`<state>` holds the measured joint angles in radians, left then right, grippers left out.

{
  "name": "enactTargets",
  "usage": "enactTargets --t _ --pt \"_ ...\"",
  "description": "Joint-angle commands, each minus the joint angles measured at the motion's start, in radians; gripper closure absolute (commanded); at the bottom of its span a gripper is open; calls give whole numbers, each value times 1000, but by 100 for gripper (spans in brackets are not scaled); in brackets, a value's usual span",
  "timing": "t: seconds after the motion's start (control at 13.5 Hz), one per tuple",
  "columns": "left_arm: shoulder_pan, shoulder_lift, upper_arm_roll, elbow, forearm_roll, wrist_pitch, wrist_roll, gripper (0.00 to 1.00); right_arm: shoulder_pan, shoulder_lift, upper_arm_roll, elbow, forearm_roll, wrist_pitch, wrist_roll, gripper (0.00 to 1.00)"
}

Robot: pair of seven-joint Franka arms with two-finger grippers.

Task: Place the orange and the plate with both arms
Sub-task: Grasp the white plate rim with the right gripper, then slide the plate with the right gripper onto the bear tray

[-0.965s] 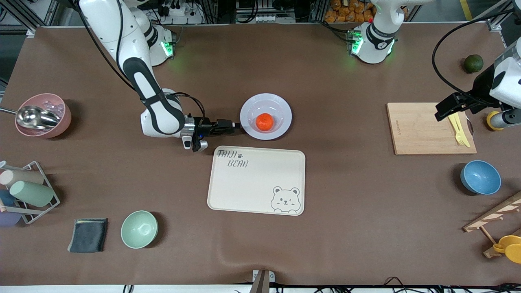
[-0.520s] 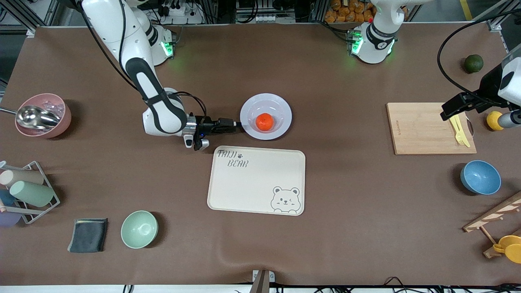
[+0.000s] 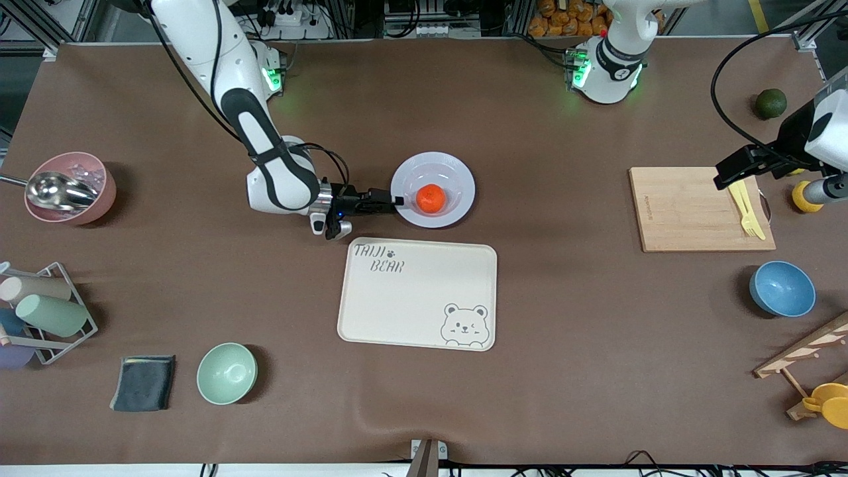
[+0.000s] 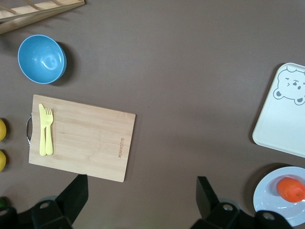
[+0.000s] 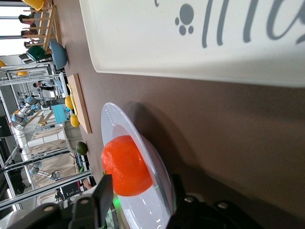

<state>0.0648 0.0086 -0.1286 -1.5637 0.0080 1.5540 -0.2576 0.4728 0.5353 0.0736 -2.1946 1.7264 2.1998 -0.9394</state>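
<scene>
The orange lies in the sunken centre of the pale lavender plate, which stands on the table just farther from the front camera than the bear tray. My right gripper is low at the plate's rim on the right arm's side. It is open, with one finger over the rim and one under it. The orange sits close to the upper finger. My left gripper is open and empty, up over the cutting board. Its wrist view shows the plate and the orange far off.
The cream bear tray lies next to the plate, nearer the front camera. A wooden cutting board with a yellow fork lies toward the left arm's end, with a blue bowl, lemons and a dark green fruit. A pink bowl, green bowl and cup rack stand at the right arm's end.
My right gripper has slid toward the plate and its fingers now straddle the rim. My left gripper has shifted slightly over the cutting board end. The plate and orange have not moved.
</scene>
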Motion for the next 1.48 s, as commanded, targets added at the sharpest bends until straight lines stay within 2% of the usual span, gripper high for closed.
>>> enactTargets --t 0.0,0.15,0.22,0.59,0.74,0.97,1.19,1.41 --pt "18 -22 -11 -12 -31 -12 27 0 7 8 -6 -13 54 5 -79 75" --pt "18 -21 -9 -12 -48 -11 27 0 7 12 -6 -13 62 5 -107 95" --pt "20 -19 -9 -13 -48 -12 27 0 6 12 -6 -13 62 5 -108 100" --pt "18 -18 -11 -12 -49 -6 26 0 -29 -3 -5 -14 62 -37 -101 100" --pt "16 -18 -13 -12 -51 -5 26 0 -55 -5 -5 -24 88 -128 -104 100" --pt "9 -18 -23 -12 -71 14 23 0 -78 -18 -3 -39 107 -190 -96 100" --pt "10 -16 -25 -12 -71 14 23 0 -77 -34 -1 -45 160 -204 -88 100" --pt "9 -12 -25 -12 -71 27 23 0 -117 -52 -3 -44 165 -256 -52 100"
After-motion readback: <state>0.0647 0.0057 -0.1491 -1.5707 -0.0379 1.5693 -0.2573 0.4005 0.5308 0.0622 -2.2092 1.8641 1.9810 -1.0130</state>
